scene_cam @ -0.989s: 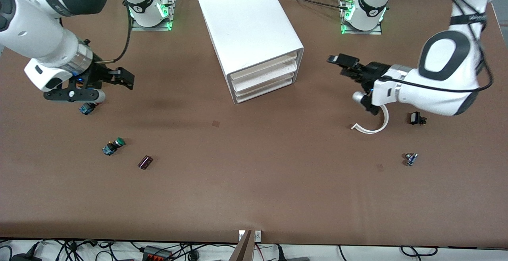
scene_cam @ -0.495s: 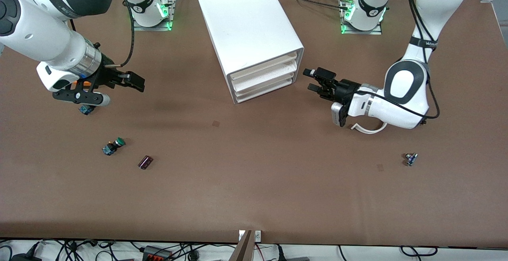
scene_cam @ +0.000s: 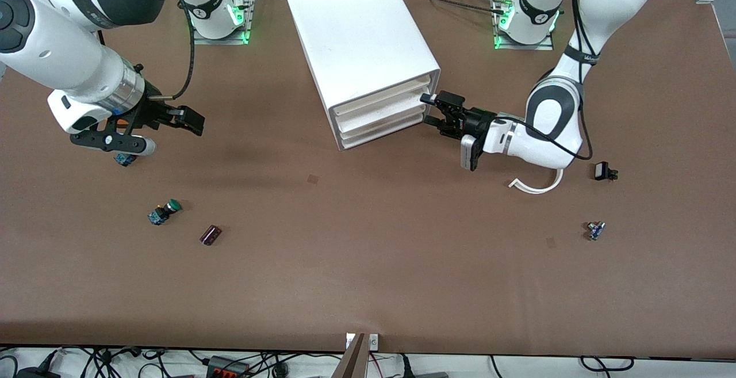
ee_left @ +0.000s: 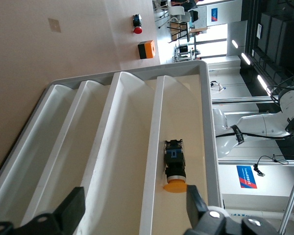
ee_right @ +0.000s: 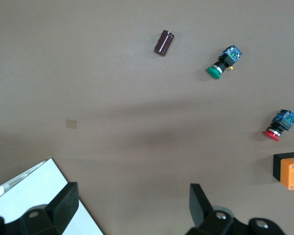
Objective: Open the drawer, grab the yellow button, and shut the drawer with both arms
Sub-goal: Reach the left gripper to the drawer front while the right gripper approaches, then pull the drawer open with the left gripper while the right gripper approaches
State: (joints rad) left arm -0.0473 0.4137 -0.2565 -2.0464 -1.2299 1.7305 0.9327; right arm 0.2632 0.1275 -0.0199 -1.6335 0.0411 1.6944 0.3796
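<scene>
The white cabinet (scene_cam: 362, 38) stands mid-table near the arm bases, with all three drawers pushed in. The top drawer (scene_cam: 384, 94) also shows in the left wrist view (ee_left: 183, 112). In it lies the button (ee_left: 175, 169), with an orange-yellow cap on a dark body; it is hidden in the front view. My left gripper (scene_cam: 433, 111) is open and empty, right at the drawer fronts, its jaws spread wide across them in the left wrist view (ee_left: 134, 208). My right gripper (scene_cam: 175, 128) is open and empty over the table toward the right arm's end; the right wrist view (ee_right: 132, 203) shows bare table between its jaws.
A green-capped button (scene_cam: 165, 211), a maroon cylinder (scene_cam: 210, 235) and a red-capped button (ee_right: 280, 125) beside an orange box (ee_right: 289, 169) lie toward the right arm's end. A white curved strip (scene_cam: 537, 186), a black part (scene_cam: 604, 171) and a small part (scene_cam: 595, 230) lie toward the left arm's end.
My left arm has swung in toward the cabinet, bringing its open gripper up to the drawer fronts. My right gripper shifted a little and stays open.
</scene>
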